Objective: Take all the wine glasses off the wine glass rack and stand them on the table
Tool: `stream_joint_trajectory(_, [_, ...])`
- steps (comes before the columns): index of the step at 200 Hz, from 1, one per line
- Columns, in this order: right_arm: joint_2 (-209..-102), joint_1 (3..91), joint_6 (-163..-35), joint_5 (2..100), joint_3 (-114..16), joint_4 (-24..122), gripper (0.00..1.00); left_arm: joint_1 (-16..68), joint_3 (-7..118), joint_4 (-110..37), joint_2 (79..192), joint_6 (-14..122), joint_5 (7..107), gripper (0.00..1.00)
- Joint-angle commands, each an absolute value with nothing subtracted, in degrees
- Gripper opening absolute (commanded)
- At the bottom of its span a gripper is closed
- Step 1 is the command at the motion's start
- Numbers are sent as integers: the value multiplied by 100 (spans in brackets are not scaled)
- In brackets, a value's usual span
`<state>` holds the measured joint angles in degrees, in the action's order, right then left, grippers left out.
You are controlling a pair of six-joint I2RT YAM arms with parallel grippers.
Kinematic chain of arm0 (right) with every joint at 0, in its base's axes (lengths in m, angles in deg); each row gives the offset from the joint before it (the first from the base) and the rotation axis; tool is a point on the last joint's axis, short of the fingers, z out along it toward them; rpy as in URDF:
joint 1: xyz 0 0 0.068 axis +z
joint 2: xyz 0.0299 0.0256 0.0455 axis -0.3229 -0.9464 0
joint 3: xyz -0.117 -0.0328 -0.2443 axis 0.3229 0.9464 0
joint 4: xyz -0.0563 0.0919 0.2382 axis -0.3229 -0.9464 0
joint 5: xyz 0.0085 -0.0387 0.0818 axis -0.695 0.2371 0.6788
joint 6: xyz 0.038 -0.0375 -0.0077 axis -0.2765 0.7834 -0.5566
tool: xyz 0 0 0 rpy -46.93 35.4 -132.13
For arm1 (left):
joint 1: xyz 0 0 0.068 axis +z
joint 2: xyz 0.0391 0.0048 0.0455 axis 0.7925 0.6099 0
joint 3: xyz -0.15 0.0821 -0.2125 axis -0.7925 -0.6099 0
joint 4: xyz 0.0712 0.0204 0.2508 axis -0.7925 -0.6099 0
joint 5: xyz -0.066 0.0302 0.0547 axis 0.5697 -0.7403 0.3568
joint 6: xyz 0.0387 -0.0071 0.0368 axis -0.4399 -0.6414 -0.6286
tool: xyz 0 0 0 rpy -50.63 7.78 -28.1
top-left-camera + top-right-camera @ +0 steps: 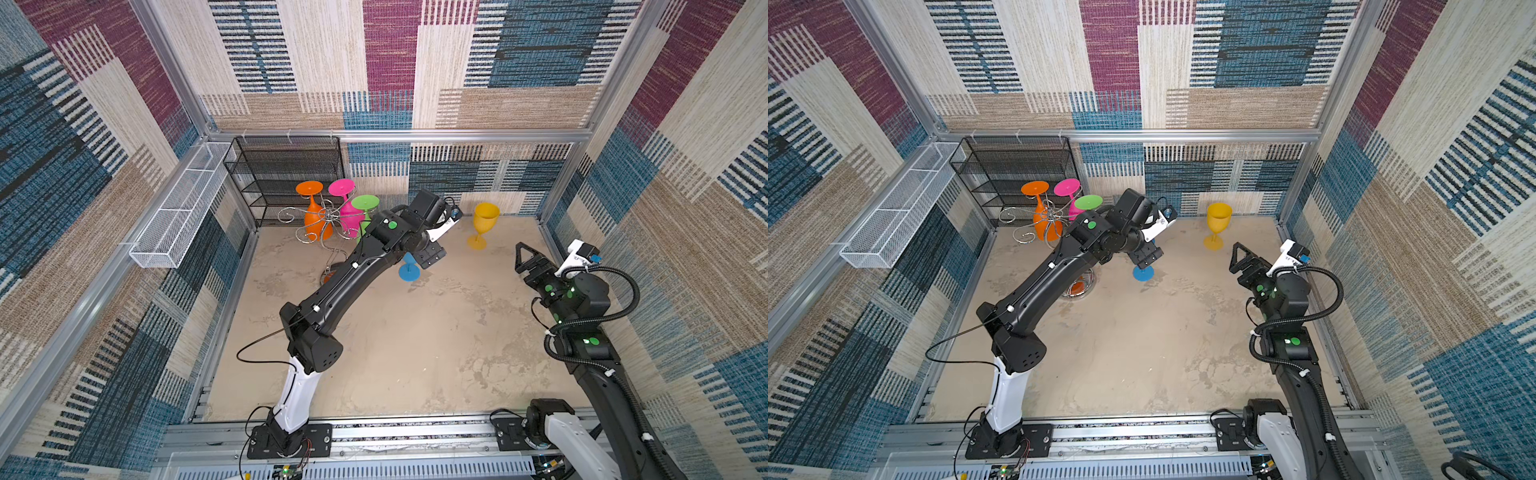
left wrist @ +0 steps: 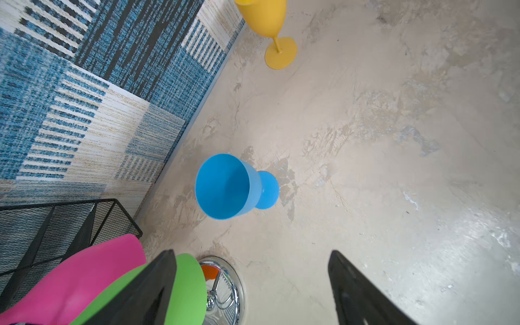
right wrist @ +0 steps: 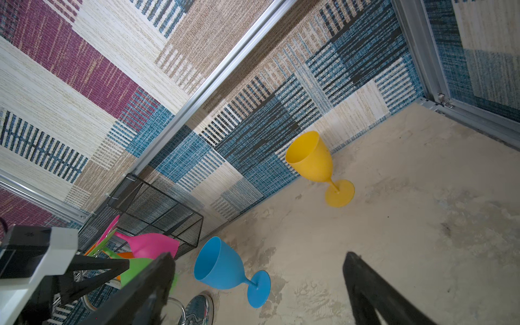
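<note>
L arm (image 1: 353,270) hides wine glass rack (image 1: 328,215) (blk shelf (image 1: 286,166) behind).

blue glass (image 2: 225,185), yellow glass (image 3: 309,157), chrome rack (image 2: 235,281)

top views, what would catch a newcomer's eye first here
The bright glasses: an orange glass, a pink glass and a green glass hang upside down on the chrome rack at the back left, before a black mesh shelf. A blue glass and a yellow glass stand upright on the table, with the open left gripper hovering over the blue one.
</note>
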<state>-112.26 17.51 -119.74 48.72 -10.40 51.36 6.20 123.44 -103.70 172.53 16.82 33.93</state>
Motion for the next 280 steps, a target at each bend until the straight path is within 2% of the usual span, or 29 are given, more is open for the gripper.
stream_joint_trajectory(1, [-11156, 1761, -11872, 4798, -1000, 5140, 97, 593, 12316, -10232, 17061, 1982, 3279, 88])
stream_joint_trajectory(57, [-10947, 1834, -11806, 4897, -874, 5147, 99, 325, 11948, -10123, 16496, 2073, 2899, 88])
stream_joint_trajectory(149, [-11185, 3000, -11659, 4361, -1047, 5328, 97, 305, 9428, -8483, 14068, 2585, 2710, 88])
stream_joint_trajectory(195, [-11877, 3778, -11913, 4268, -1530, 5645, 93, 800, 9004, -8592, 13375, 3309, 2730, 88])
stream_joint_trajectory(241, [-13023, 4488, -12201, 4373, -2522, 5819, 87, 1682, 8796, -8953, 13104, 4037, 3004, 82])
stream_joint_trajectory(280, [-13835, 4988, -12261, 4392, -3385, 5833, 86, 2017, 8574, -9311, 13086, 4076, 2584, 79])
